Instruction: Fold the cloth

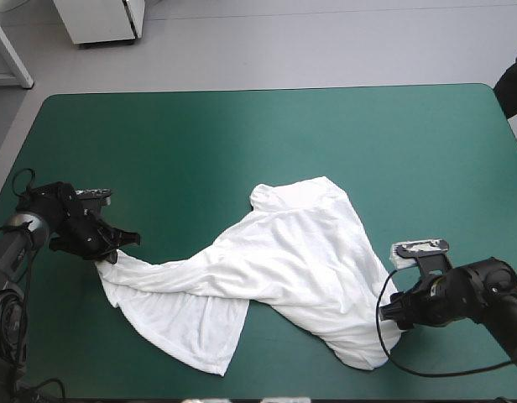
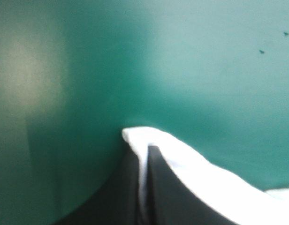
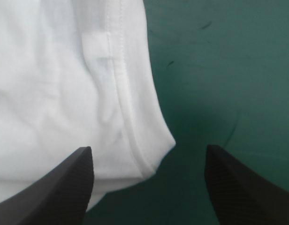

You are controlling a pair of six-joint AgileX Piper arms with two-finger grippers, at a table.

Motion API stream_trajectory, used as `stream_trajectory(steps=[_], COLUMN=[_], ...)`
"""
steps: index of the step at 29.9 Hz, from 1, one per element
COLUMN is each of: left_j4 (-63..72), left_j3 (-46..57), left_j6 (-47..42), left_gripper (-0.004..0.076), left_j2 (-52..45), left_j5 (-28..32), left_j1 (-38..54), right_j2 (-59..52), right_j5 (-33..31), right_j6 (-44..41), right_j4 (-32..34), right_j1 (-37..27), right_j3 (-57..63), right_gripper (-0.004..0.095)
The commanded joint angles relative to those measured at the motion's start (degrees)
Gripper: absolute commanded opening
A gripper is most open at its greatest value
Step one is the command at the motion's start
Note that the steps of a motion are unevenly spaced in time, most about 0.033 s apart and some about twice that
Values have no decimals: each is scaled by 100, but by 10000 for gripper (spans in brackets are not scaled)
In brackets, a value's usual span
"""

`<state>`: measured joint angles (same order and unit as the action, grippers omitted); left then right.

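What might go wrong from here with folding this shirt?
The left tool pinches only a thin corner of the T-shirt; a pull may slip it free. The right tool stands open with the hem corner only partly inside it, so closing may miss. The T-shirt lies twisted, so creases could get folded in.

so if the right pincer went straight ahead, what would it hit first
Most likely the T-shirt: its hemmed corner lies just ahead, in the gap of the open right pincer; its height is unclear.

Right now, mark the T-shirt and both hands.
T-shirt [image 1: 300,252]: high view, middle of the cloth.
left hand [image 2: 143,152]: left wrist view, between its shut fingertips.
right hand [image 3: 148,149]: right wrist view, between its open fingertips.
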<state>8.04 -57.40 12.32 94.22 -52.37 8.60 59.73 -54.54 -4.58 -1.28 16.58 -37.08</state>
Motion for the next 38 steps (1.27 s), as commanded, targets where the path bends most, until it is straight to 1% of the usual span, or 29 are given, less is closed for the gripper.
stream_trajectory(steps=[1,4,5,7,10,12,13,16,19,22,27,31,34,38], left_j4=[376,376,376,376,376,385,449,836,1109,1149,1151,1630,1821,1959], left_j3=[38,38,38,38,38,38,38,38,38,-28,-532,-1129,-1868,-3089], left_j6=[28,28,28,28,28,28,28,296,526,544,544,545,545,673], left_gripper=[-10,-10,-10,-10,-10,-10,-10,-10,-10,-10,-10,-10,-10,-10], left_j2=[109,109,109,109,109,91,87,5,-333,-929,-2046,-2809,-3160,-3350], left_j5=[381,345,345,345,391,424,439,475,366,230,-369,-524,-609,-1000], left_j1=[-36,-36,-36,-36,-36,-36,-36,-36,-46,-58,-188,-237,-272,-272], right_j2=[453,857,974,1141,1305,1331,1342,1342,1269,1068,880,804,771,771], right_j5=[363,497,567,622,637,707,762,896,698,394,-397,-806,-821,-709], right_j6=[-8,57,90,303,697,968,991,988,988,988,891,689,614,605], right_j4=[40,-93,-188,-430,-784,-982,-1005,-992,-942,-856,-291,-14,65,65], right_j1=[9,9,9,9,9,9,9,9,9,-14,-14,-14,-14,-14], right_j3=[-98,-98,-98,-98,-90,-90,-90,-142,-579,-1409,-3215,-4577,-5478,-6490], right_gripper=[621,612,588,491,213,-17,-7,-17,-17,-17,-17,-17,-17,-17])
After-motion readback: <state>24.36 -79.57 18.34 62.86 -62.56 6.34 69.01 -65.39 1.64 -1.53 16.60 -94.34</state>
